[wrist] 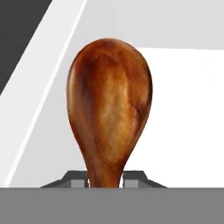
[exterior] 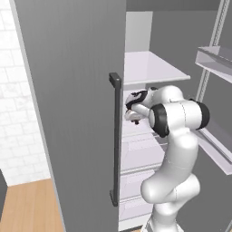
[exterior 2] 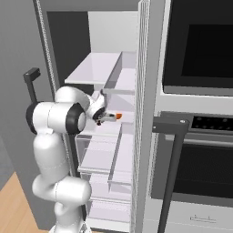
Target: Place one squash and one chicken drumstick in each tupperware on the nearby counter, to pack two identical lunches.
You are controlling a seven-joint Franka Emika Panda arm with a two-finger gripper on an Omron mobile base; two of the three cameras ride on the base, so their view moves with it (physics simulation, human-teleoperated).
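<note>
Since the arm reaches into the open fridge (exterior 2: pixel 113 68) with a chicken drumstick (wrist: pixel 109 109) already gripped, we judge the step in hand to be the pick-up of one drumstick from a fridge shelf (exterior: pixel 149 68). The fingers (wrist: pixel 133 178) are closed narrowly on the thin bone end, the plump end pointing away. Next, in our judgement, it must be drawn out clear of the shelves and carried to a tupperware on the counter.
</note>
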